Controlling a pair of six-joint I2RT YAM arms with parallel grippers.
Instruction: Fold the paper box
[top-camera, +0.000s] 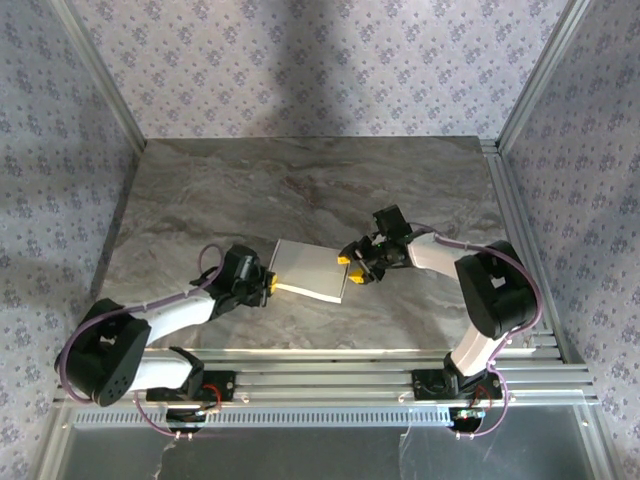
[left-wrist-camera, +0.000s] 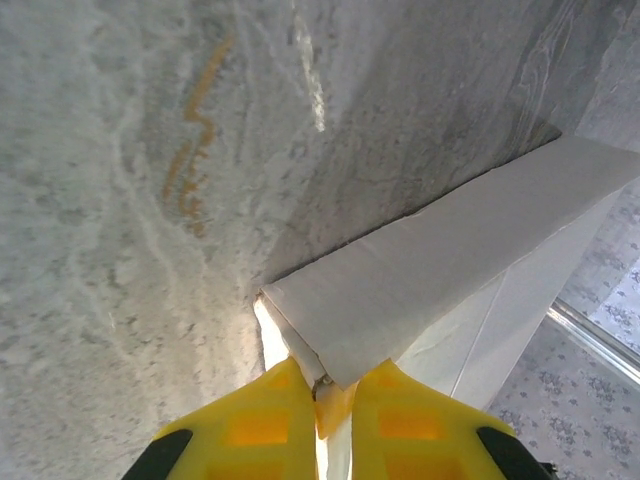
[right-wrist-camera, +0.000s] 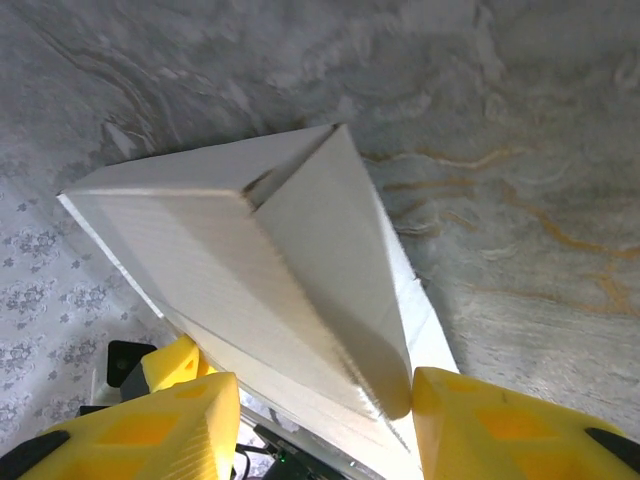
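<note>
Paper box (top-camera: 310, 270), one edge pinched tight by the left gripper (left-wrist-camera: 322, 390), opposite end straddled by the half-open right gripper (right-wrist-camera: 320, 400); a skewed squeeze could crush it.

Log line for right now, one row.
paper box: partly folded | left jaws: shut on its near-left corner | right jaws: open around its right end

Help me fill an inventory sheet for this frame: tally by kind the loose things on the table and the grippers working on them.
paper box: 1
grippers: 2 (left gripper, right gripper)
Total: 3
</note>
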